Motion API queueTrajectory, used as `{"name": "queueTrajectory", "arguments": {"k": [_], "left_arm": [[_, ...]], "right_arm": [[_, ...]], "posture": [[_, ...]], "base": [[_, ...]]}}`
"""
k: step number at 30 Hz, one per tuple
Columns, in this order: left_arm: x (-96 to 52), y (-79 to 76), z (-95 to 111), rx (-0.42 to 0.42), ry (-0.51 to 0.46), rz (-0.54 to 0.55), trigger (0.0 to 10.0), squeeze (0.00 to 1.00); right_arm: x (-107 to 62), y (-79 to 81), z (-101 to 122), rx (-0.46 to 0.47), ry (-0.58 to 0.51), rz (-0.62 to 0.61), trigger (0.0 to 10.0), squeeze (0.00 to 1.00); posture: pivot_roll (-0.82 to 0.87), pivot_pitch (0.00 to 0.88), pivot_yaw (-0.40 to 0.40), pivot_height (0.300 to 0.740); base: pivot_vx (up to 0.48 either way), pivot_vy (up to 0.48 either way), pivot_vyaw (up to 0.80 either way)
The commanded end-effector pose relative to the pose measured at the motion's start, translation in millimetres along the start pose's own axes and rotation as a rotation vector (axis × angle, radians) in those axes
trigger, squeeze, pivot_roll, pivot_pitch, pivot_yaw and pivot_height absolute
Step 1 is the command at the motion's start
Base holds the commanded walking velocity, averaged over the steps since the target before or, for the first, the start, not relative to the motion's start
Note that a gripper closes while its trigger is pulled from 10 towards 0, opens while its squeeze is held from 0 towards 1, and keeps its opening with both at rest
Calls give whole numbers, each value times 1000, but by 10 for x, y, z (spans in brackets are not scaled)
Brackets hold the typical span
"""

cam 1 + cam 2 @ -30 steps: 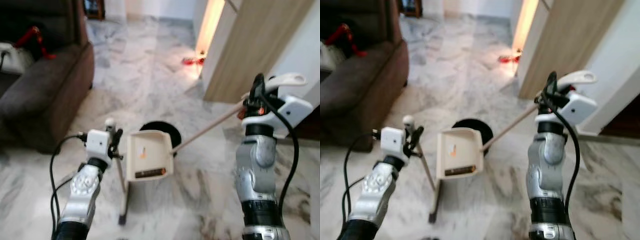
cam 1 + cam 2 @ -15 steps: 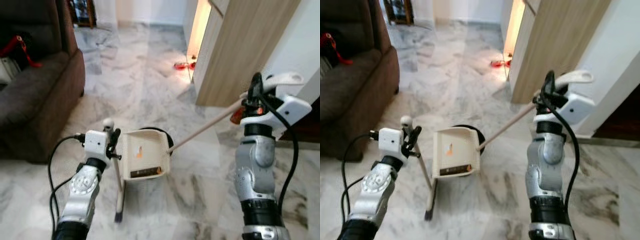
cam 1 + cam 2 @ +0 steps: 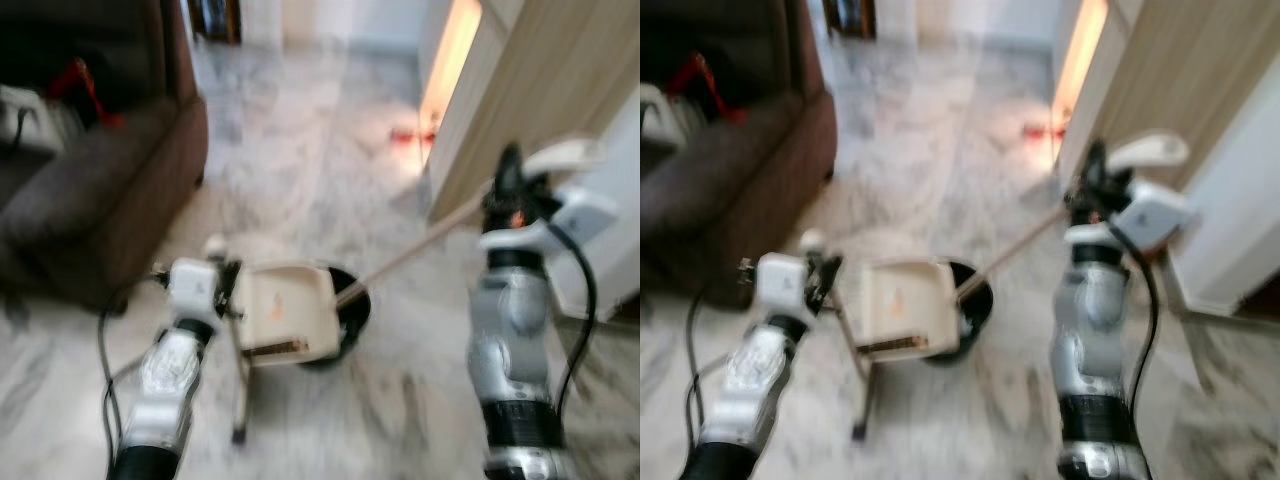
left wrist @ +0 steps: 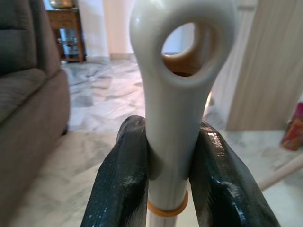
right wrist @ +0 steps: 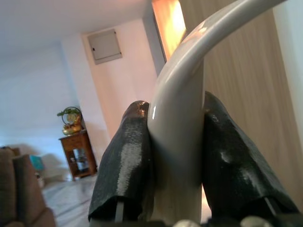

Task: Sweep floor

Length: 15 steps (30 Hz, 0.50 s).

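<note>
Marble floor (image 3: 300,170) spreads out ahead in the blurred left eye view, with a brown sofa (image 3: 90,190) on the left and a wooden door (image 3: 540,90) on the right. A cream dustpan (image 3: 285,315) stands on the floor between the arms, a black round object (image 3: 350,310) just behind it. From the left wrist, the left gripper (image 4: 168,161) has its jaws pinching the broom handle (image 4: 177,94) below its ring. From the right wrist, the right gripper (image 5: 177,156) has its jaws pressed on the pale dustpan handle (image 5: 184,118).
</note>
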<state>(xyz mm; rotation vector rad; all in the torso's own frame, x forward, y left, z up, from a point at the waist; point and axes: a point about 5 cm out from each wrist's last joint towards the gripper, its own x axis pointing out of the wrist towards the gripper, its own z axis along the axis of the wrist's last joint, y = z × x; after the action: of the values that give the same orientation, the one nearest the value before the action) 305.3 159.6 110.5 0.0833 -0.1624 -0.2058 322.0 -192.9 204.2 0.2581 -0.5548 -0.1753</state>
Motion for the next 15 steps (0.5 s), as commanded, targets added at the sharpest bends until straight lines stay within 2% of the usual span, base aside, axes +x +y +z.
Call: {"name": "queueTrajectory", "arguments": {"k": [1,15], "left_arm": [[41,38,117,22,-50,5,10000,0],[36,46,118,20,-49,8,10000,0]], "right_arm": [[62,92,124,32,-67,18,10000,0],[60,109,110,57,-58,7,10000,0]], "posture": [[252,68,-122,740],[256,66,-123,740]], "base": [[311,0,0],[311,0,0]]}}
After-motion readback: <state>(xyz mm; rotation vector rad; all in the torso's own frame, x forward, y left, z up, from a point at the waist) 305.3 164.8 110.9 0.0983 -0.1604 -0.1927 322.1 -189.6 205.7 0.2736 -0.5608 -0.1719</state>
